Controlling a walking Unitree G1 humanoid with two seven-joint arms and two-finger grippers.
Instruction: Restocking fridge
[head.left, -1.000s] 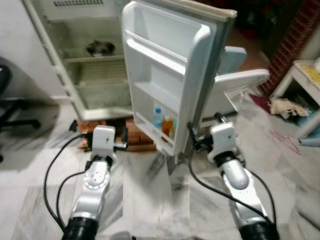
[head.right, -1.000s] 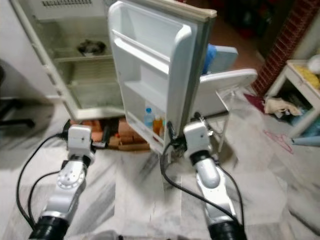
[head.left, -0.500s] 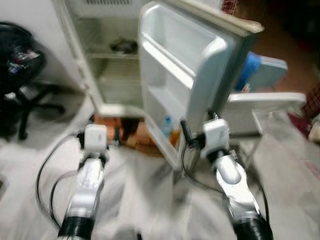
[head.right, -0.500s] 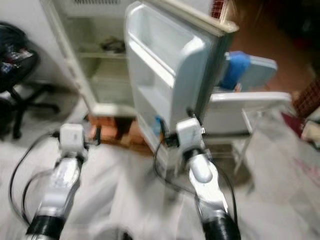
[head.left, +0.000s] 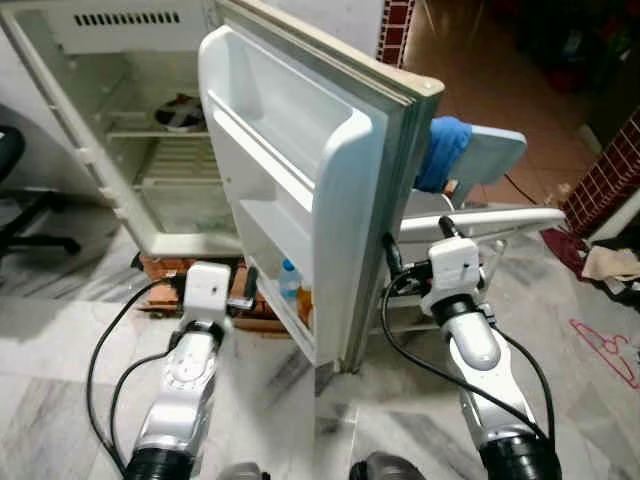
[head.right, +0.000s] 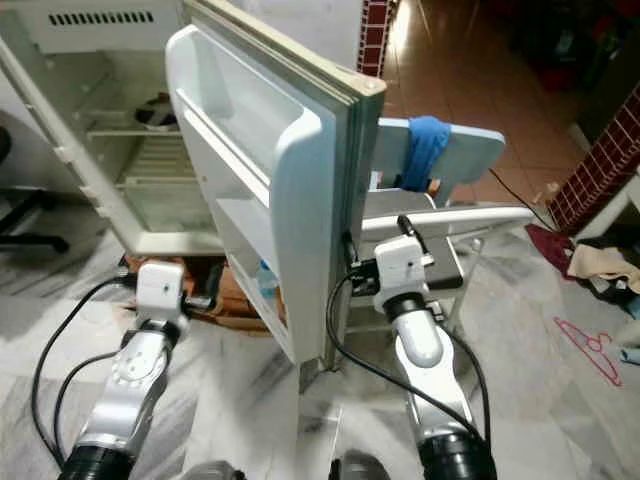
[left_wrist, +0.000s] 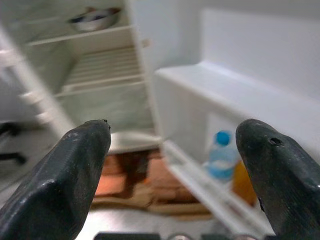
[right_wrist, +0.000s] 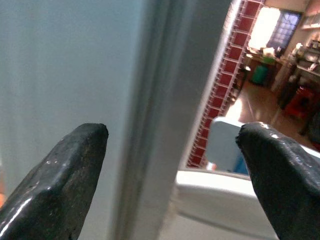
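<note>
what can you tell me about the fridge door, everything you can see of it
The fridge door is white, plastic-looking inside, with a grey gasket edge, and stands swung wide open toward the robot. Its inner side has moulded shelves; the upper ones look bare, the bottom one holds a blue-capped bottle beside an orange one. The right gripper is at its outer edge, fingers apart; contact is unclear.

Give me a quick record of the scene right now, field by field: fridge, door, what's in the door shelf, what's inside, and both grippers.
fridge: open, standing on bricks
door: swung wide, edge toward the robot
door bottom shelf: blue-capped bottle with an orange bottle beside it
inside: bowl on the upper shelf, lower wire shelf bare
left gripper: open, empty, facing the door's bottom shelf
right gripper: open, empty, at the door's outer edge
behind door: chair with a blue cloth over its back
</note>
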